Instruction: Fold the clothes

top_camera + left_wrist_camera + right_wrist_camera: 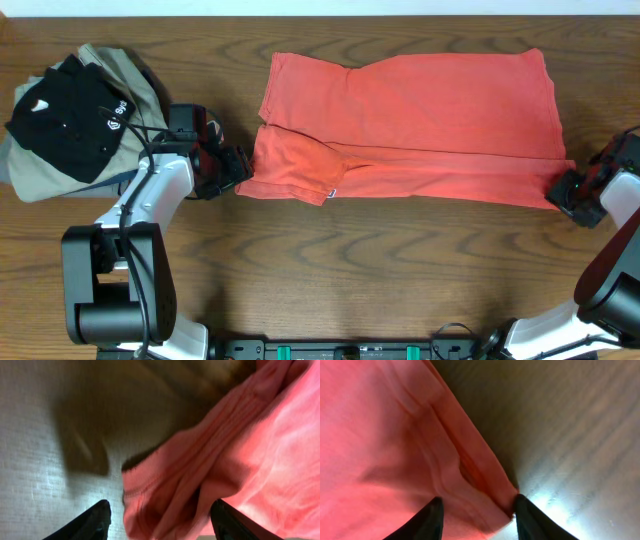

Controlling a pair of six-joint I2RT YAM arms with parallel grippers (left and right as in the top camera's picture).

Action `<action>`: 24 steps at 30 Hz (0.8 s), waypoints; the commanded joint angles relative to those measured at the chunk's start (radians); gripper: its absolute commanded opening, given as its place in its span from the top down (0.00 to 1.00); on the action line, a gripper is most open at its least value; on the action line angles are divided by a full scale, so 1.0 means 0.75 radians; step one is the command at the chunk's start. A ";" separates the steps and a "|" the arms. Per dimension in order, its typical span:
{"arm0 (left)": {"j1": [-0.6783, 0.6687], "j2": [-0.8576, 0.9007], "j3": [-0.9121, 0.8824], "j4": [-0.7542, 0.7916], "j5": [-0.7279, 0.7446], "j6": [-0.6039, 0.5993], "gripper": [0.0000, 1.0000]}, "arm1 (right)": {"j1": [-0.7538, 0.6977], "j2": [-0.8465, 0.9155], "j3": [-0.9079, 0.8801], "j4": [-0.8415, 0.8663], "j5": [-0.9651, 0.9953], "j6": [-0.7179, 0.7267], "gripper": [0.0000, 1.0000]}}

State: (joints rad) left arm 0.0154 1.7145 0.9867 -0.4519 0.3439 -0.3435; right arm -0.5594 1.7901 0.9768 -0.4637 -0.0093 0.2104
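While the coral T-shirt [410, 110] lies part-folded on the desk [350, 270] toward twelve o'clock, we see both jaws spread: left pincer [238, 172] at its nine o'clock edge, right pincer [560, 190] astride its four o'clock corner. Next, we judge, both must clench cloth for another fold.

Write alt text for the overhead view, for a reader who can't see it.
A coral-red T-shirt lies partly folded into a wide band on a wooden table. The left gripper sits at its left edge and the right gripper at its lower right corner. A black garment lies on a khaki-grey garment at the far left.
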 commanded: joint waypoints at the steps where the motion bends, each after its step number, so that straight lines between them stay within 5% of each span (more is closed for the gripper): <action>1: -0.018 -0.002 -0.044 0.055 -0.026 0.014 0.34 | 0.006 -0.005 -0.077 0.056 0.003 -0.003 0.63; 5: -0.057 0.014 -0.076 0.128 -0.027 0.014 0.36 | 0.005 -0.005 -0.104 0.078 0.003 -0.003 0.97; 7: -0.073 0.024 -0.082 0.139 -0.027 0.014 0.40 | 0.005 -0.005 -0.103 0.068 0.005 -0.003 0.99; 12: -0.086 0.041 -0.088 0.099 -0.036 0.024 0.92 | -0.019 -0.007 -0.095 -0.066 0.226 0.080 0.99; 24: -0.014 0.012 -0.089 -0.455 -0.242 0.044 0.94 | -0.092 -0.009 0.073 -0.443 0.437 0.208 0.99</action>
State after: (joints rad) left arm -0.0235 1.7298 0.9306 -0.7464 0.2512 -0.3321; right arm -0.6117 1.7699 0.9848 -0.7525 0.2256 0.3332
